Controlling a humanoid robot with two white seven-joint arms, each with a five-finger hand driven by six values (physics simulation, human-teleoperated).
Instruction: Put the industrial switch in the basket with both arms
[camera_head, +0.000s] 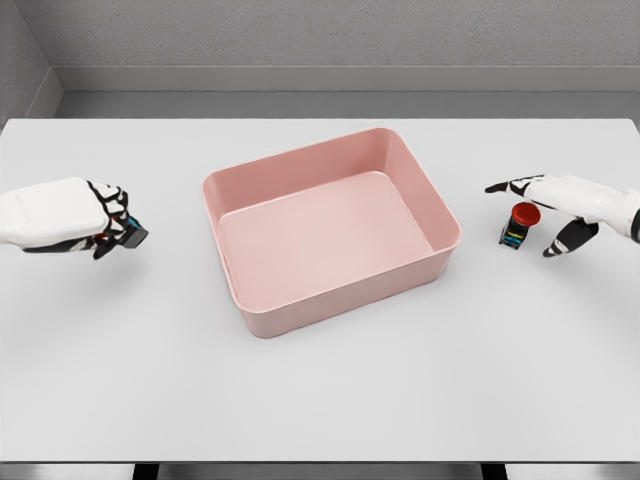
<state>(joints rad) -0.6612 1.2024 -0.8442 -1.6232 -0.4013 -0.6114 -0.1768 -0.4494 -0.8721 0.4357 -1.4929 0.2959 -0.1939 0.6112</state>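
Reaching toward the industrial switch (518, 227), the right hand (560, 200) is seen at the right edge of the white table (320, 400), and this looks like the approach to a grasp. Nearest the camera, only bare tabletop is shown. Further in, the pink basket (250, 300) is set at the middle of the table, turned slightly askew, and nothing is seen inside it.

To the right of the basket, and apart from its wall, the switch is stood upright: a small dark body with coloured markings, topped by a red mushroom button. The right hand is held over and just behind it, fingers spread, the index finger stretched out to the left above the button and the thumb hanging down to the right of the body. Nothing is gripped yet; whether the button is touched cannot be told.

For the step to be done well, the fingers should probably be brought down around the dark body rather than the rounded cap, since so small and top-heavy a part could easily be tipped by a sideways nudge. A lift clear of the rim would then be needed.

On the far left, well apart from the basket, the left hand (100, 220) is held with fingers curled around a small dark object (131, 235) with a blue patch; what it is cannot be made out.
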